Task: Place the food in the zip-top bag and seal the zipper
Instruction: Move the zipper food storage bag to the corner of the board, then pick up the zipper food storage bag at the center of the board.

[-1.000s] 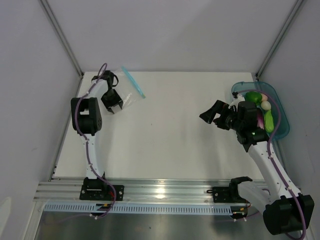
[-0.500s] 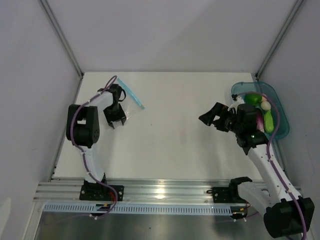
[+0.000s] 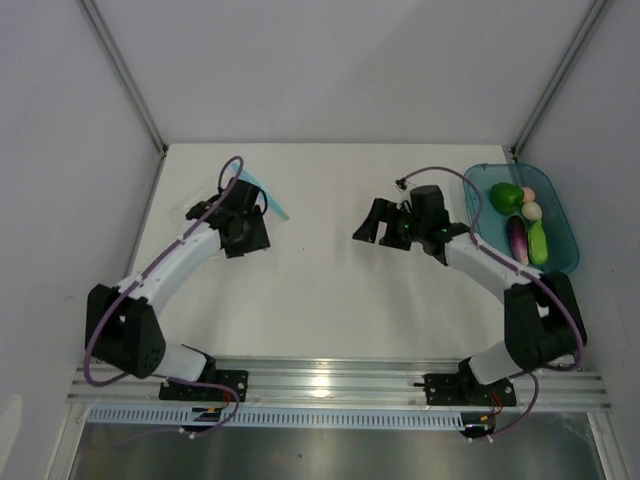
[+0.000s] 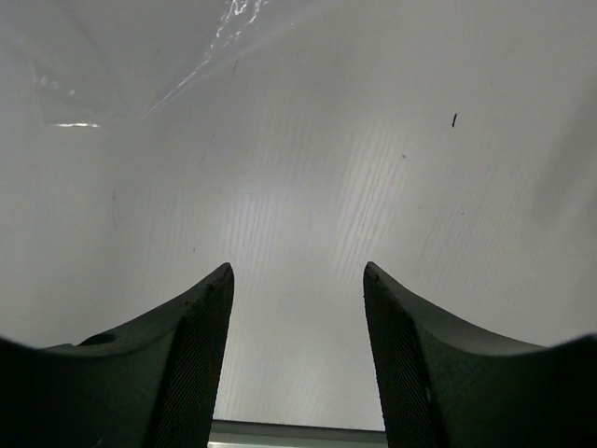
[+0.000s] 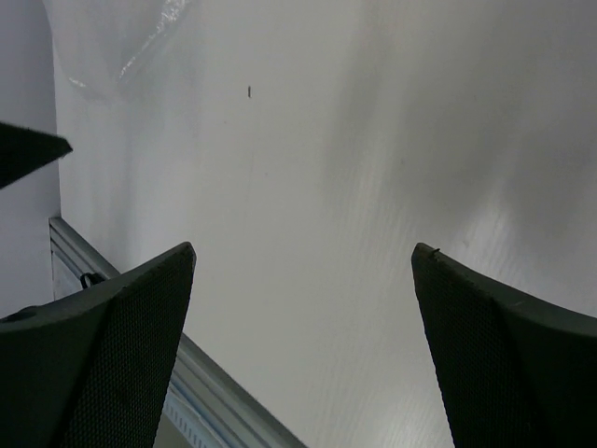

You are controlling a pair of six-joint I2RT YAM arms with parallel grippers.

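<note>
Sizing up the zip-top bag [image 4: 121,56] first: thin clear film, v. light, floppy, slick on the worktop [image 3: 330,300]. Est. it skids and crumples if pushed; no stiffness except along the zipper [image 3: 277,203]. Best hold, imo: pinch one lip just under the teal strip, near a corner, since the strip is the only firm part. A mid-film grab prob. takes both walls and shuts the mouth.

Position: bag lies at far-left of worktop, partly hidden under the left arm in top view. Orientation: zipper runs diagonal, far-left to near-right, along the bag's right-hand edge, so the mouth faces approx. toward the worktop's centre-right. Bag ~square, so zipper line = working axis. Mouth open or sealed: can't tell.

Left claw [image 4: 297,273]: raised over the worktop, short of the bag, fingers partway apart, nothing between them. Wrist view shows bare worktop in the gap, bag edge beyond the tips. Contact w/ film: none.

Items to load, all in the teal tray [image 3: 480,188] at right edge, well apart from bag: green pepper [image 3: 505,196], pink ball [image 3: 527,193], egg [image 3: 531,211], eggplant [image 3: 517,239], long veg [image 3: 538,243]. Est. small, light, hard; round ones roll.

Right claw [image 5: 303,250]: mid-worktop, between bag and tray, spread wide, empty.
</note>
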